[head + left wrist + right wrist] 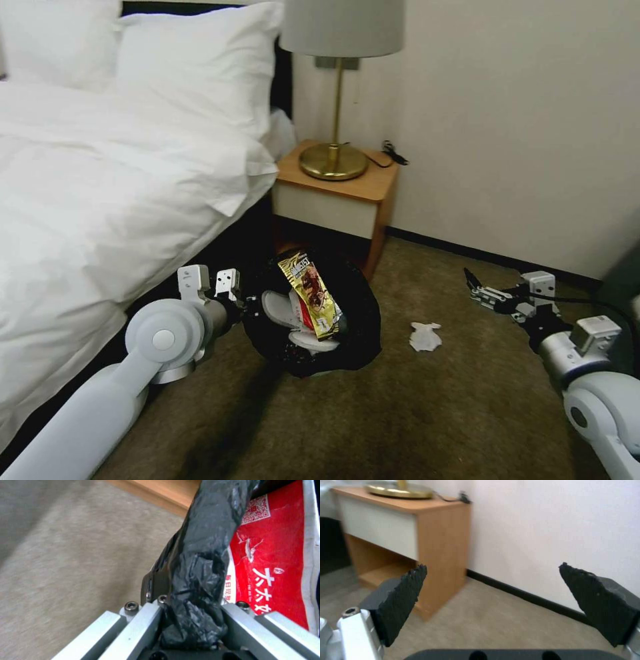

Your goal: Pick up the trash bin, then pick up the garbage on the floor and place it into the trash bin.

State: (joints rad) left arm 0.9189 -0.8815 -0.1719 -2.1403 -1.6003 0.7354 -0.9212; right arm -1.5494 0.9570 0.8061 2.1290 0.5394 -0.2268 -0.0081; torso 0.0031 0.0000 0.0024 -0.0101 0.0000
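The trash bin (360, 333), lined with a glossy black bag, hangs tilted just above the carpet beside the bed. My left gripper (241, 305) is shut on its left rim; in the left wrist view the gripper (193, 620) clamps the crinkled black bag (200, 562). Garbage lies inside the bin: a gold-brown snack packet (312, 292), a white slipper (283, 312) and a red wrapper (273, 555). One crumpled white tissue (425, 335) sits on the floor right of the bin. My right gripper (475, 285) hovers open and empty further right, its dark pads (403, 597) wide apart.
A bed with white covers (100, 187) runs along the left. The wooden nightstand (337, 200) with a brass lamp (333, 160) stands behind the bin against the wall (520, 133). Open brown carpet (413, 413) spreads in front and to the right.
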